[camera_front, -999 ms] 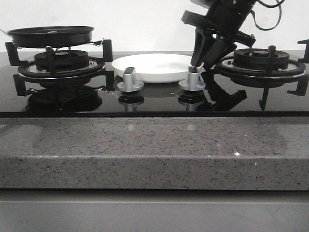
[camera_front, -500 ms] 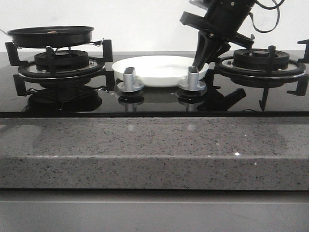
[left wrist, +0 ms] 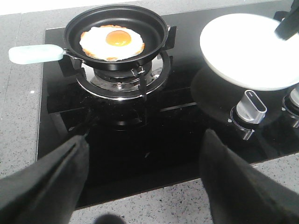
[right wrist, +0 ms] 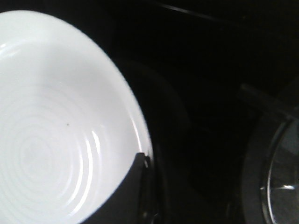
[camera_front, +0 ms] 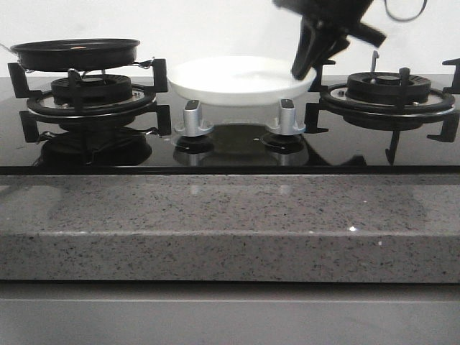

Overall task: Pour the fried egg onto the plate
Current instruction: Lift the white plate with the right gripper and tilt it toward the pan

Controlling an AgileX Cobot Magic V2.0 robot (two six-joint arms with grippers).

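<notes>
The fried egg (left wrist: pixel 112 41) with an orange yolk lies in the black frying pan (left wrist: pixel 117 21) on the left burner; the pan (camera_front: pixel 75 53) also shows in the front view. The white plate (camera_front: pixel 237 77) is held in the air above the hob, between the burners; it also shows in the left wrist view (left wrist: pixel 247 51) and the right wrist view (right wrist: pixel 56 121). My right gripper (camera_front: pixel 303 68) is shut on the plate's right rim, as the right wrist view (right wrist: pixel 142 161) shows. My left gripper (left wrist: pixel 145 154) is open and empty, near the hob's front edge, short of the pan.
The pan has a pale blue handle (left wrist: pixel 35 53). Two silver knobs (camera_front: pixel 193 118) (camera_front: pixel 286 117) stand at the front middle of the black glass hob (camera_front: pixel 230 147). The right burner grate (camera_front: pixel 392 97) carries nothing. A grey speckled counter edge (camera_front: pixel 230 223) runs along the front.
My right gripper closed on the plate's right rim and lifted the plate off the hob, upward. The pan and egg have not moved.
</notes>
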